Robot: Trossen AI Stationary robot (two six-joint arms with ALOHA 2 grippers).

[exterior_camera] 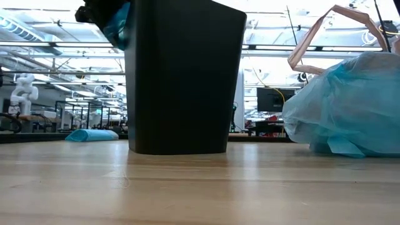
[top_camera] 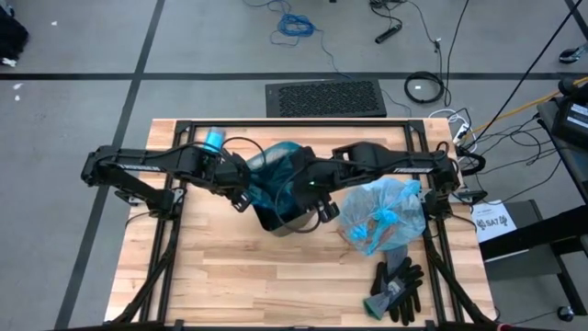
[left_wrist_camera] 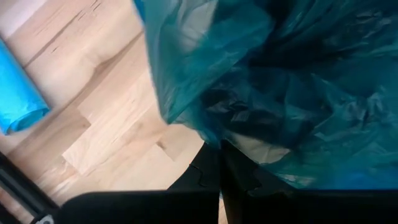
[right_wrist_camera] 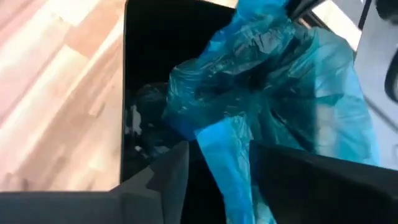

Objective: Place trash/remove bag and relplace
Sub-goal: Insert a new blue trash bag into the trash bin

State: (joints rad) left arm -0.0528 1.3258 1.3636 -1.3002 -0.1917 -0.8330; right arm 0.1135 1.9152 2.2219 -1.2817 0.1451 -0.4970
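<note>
A black bin [top_camera: 287, 221] stands mid-table, with a darker teal plastic bag [top_camera: 276, 170] bunched over its mouth. My left gripper [top_camera: 241, 195] is at the bin's left rim, shut on this teal bag. My right gripper [right_wrist_camera: 219, 171] hangs over the bin's right side. It is open, and a strip of the teal bag [right_wrist_camera: 224, 162] runs between its fingers. The pale sky-blue bag [top_camera: 386, 213] lies full on the table to the right of the bin, resting on its underside. Brown trash [top_camera: 384, 235] shows through it. My left gripper pinches gathered film of the teal bag [left_wrist_camera: 244, 148] between its two shut fingers, coming steeply from above at the bin's left rim. The film spreads away from the fingers in loose folds over the bin's mouth. How many layers it has cannot be told. My right gripper has a strip of the teal bag between its open fingers [right_wrist_camera: 171, 168]; whether they touch it cannot be told.
A bright blue roll [top_camera: 213, 140] lies at the table's far left, also seen in the left wrist view [left_wrist_camera: 18, 93]. Black-and-grey gloves [top_camera: 400, 290] lie near the front right corner. Bare wood runs along the near edge in front of the bin.
</note>
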